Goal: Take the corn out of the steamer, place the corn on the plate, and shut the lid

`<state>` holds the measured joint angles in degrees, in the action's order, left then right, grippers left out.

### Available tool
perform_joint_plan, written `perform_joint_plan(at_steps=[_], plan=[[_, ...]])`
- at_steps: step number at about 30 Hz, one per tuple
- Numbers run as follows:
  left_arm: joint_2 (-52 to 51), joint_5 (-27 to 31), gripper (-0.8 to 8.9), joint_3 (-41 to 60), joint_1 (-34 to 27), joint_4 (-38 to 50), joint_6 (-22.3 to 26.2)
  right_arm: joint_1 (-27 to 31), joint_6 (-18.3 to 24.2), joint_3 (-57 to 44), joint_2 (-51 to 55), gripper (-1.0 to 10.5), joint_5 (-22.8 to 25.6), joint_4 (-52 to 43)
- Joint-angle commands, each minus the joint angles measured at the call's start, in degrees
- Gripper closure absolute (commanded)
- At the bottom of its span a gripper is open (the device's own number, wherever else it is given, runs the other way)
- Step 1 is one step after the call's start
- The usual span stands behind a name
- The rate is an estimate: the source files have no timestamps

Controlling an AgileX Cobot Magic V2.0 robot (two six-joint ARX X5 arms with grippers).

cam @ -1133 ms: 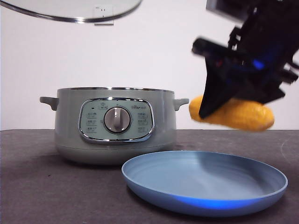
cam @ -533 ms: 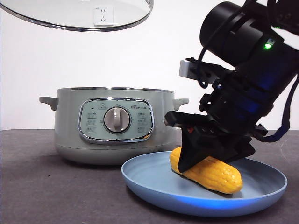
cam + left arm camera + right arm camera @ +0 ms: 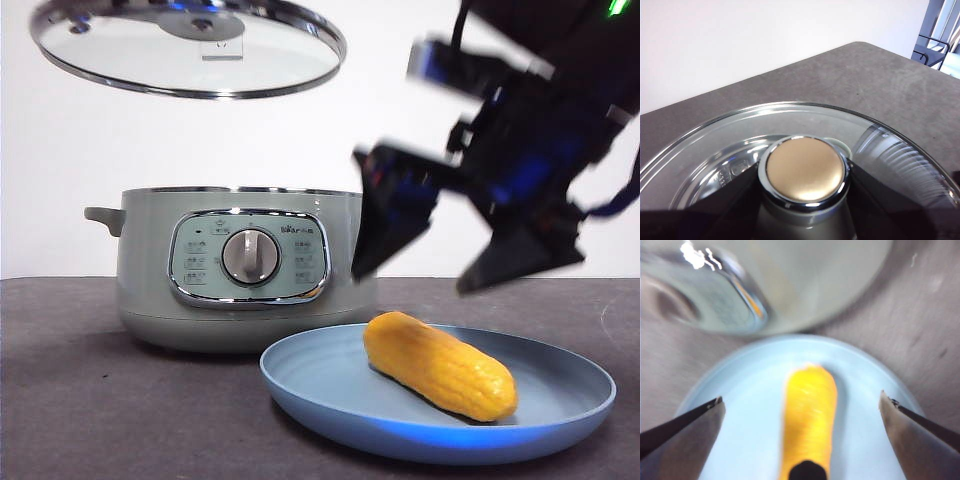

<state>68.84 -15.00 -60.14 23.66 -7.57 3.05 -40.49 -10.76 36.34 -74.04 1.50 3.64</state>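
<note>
The yellow-orange corn (image 3: 441, 365) lies on the light-blue plate (image 3: 560, 415) in front of the sage-green steamer (image 3: 150, 290). My right gripper (image 3: 455, 250) hangs open above the corn, clear of it; the right wrist view shows the corn (image 3: 809, 415) on the plate (image 3: 745, 390) between the spread jaws. My left gripper is shut on the knob (image 3: 805, 170) of the glass lid (image 3: 735, 145). It holds the lid (image 3: 190, 50) high above the open steamer.
The dark grey table (image 3: 70, 400) runs under the pot and plate. A white wall with a socket stands behind. The steamer's rim (image 3: 805, 315) shows just beyond the plate in the right wrist view.
My right gripper set the corn down on the plate, opened and rose off it. The lid has come lower and to the right above the steamer.
</note>
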Motion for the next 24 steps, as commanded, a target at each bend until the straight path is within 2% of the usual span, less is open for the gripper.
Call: perform_joint_plan(at_steps=[1, 7, 13, 19, 24], plan=[[2.62, -0.13, 8.22, -0.57, -0.02, 5.14, 0.66, -0.09, -0.24, -0.33, 6.80, 3.1, 0.31, 3.48], [11.54, -0.04, 8.22, -0.57, -0.04, 15.06, 0.66, -0.07, -0.37, -0.28, 24.26, 3.2, 2.80, 12.39], [15.93, 0.46, 8.22, -0.57, -0.04, 16.68, 0.98, -0.07, -0.35, -0.28, 36.04, 3.2, 5.40, 18.27], [18.38, 1.88, 8.22, -0.57, -0.20, 18.49, 1.57, -0.07, -1.97, -0.28, 43.08, 3.2, 6.43, 22.99], [20.50, 1.86, 8.22, -0.57, -0.55, 20.00, 1.51, -0.07, -2.34, -0.28, 44.83, 3.2, 6.54, 26.49]])
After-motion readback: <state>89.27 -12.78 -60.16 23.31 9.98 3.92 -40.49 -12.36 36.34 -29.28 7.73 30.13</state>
